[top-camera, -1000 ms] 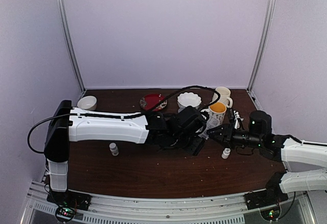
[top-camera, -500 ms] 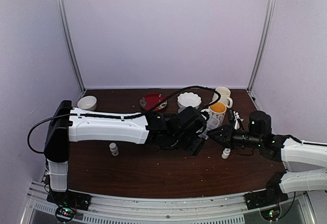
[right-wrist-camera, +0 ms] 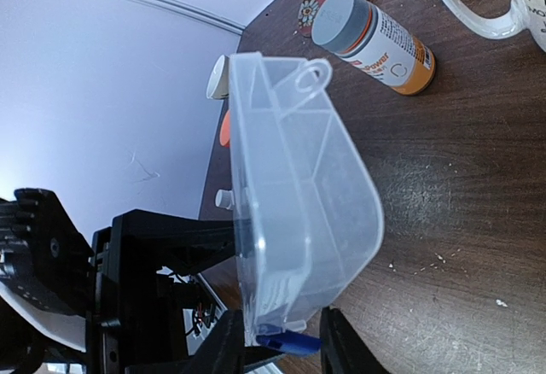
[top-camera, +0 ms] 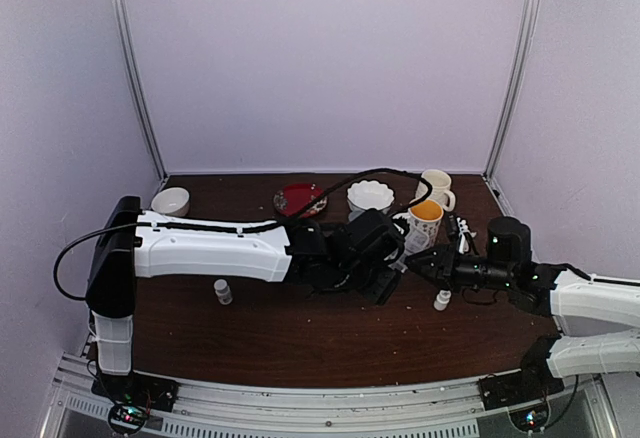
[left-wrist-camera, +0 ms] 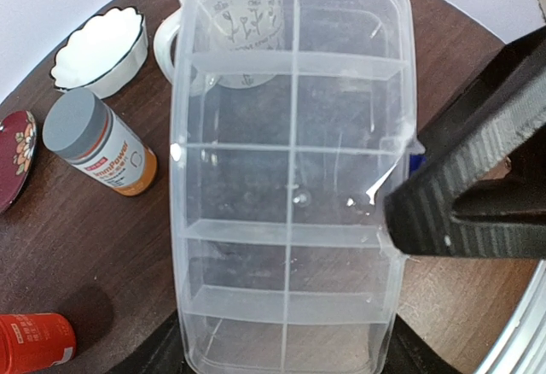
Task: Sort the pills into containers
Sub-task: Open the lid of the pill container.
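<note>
Reaching in from opposite sides in the top view, the left fingers [top-camera: 386,280] and right fingers [top-camera: 424,260] meet at the organiser box [top-camera: 404,247], near a yellow-lined mug [top-camera: 426,220]. Left wrist view: the organiser box [left-wrist-camera: 290,178] hangs above the bench [left-wrist-camera: 94,246], its near end clamped between the left fingers [left-wrist-camera: 162,359], the right fingers [left-wrist-camera: 465,212] pressing its side. Right wrist view: the right fingers [right-wrist-camera: 220,347] stand parted around a blue tab [right-wrist-camera: 286,343] at its rim.

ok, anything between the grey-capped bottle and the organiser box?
No. Only bare brown table separates the grey-capped bottle from the organiser box rim. The left wrist view shows it.
</note>
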`<state>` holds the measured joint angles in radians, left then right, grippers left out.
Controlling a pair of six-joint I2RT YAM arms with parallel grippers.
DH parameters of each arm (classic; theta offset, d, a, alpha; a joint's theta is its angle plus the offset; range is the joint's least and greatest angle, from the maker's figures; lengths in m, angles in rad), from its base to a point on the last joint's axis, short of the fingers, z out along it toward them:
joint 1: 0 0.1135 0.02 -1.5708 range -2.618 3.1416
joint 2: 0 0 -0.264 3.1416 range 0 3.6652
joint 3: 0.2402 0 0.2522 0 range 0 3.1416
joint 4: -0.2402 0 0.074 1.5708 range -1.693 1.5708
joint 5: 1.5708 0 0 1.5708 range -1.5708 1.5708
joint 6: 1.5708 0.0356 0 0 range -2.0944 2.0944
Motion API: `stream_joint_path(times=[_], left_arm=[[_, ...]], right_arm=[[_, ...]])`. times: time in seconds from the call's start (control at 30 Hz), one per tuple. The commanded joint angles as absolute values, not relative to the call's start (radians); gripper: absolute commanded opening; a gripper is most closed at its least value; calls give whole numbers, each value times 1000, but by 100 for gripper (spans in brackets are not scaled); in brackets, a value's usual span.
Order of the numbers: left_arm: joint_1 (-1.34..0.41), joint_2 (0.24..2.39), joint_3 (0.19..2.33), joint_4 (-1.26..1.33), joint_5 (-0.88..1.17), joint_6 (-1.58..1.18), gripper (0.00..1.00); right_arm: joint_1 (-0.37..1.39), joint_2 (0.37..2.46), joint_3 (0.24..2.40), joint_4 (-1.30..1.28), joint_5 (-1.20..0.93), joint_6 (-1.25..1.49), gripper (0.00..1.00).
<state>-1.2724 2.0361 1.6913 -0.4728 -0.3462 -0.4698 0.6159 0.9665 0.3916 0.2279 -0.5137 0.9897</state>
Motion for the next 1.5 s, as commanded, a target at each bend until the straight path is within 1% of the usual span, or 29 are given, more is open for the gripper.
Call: stream_joint_path(times=[0.0, 0.13, 0.2, 0.3, 0.37, 0.4, 0.5, 0.63, 0.83, 1.07, 1.13, 1.23, 1.27, 1.33, 1.43, 1.47], left_arm=[[-1268, 2017, 1689, -474, -390, -466, 63], [-1268, 2020, 1690, -474, -387, -466, 63], [-1267, 2020, 1692, -475, -384, -468, 63], [-1269, 2020, 1693, -474, -379, -468, 63], [-1268, 2021, 1695, -474, -377, -468, 63], [-1268, 2021, 1696, -473, -375, -468, 63], [-1268, 2021, 1696, -473, -375, -469, 63], [-1268, 2023, 1696, -473, -374, -469, 63], [-1268, 2022, 1697, -474, -374, -468, 63], [-1268, 2022, 1698, -475, -370, -468, 63], [-1268, 2023, 1698, -474, -370, -468, 63], [-1268, 2023, 1699, -475, -369, -468, 63], [-1268, 2024, 1698, -474, -368, -468, 63], [-1268, 2025, 1700, -473, -365, -469, 66], [-1267, 2030, 1703, -480, -366, -474, 81], [-1266, 2032, 1705, -484, -367, -479, 84]], right_arm=[[620, 937, 410, 225, -509, 975, 35], [620, 917, 404, 243, -509, 978, 42], [620, 913, 401, 249, -512, 978, 42], [620, 915, 399, 259, -515, 978, 37], [620, 918, 398, 260, -517, 980, 37], [620, 920, 397, 263, -519, 981, 34], [620, 919, 396, 266, -518, 981, 31], [620, 923, 397, 255, -512, 979, 20], [620, 936, 397, 244, -504, 982, 17], [618, 927, 389, 241, -477, 979, 16], [618, 937, 391, 243, -480, 982, 12], [618, 945, 393, 249, -482, 988, 0], [618, 944, 394, 250, -482, 990, 0], [618, 942, 397, 245, -479, 988, 0], [618, 941, 404, 237, -479, 985, 0], [618, 941, 407, 231, -480, 984, 0]])
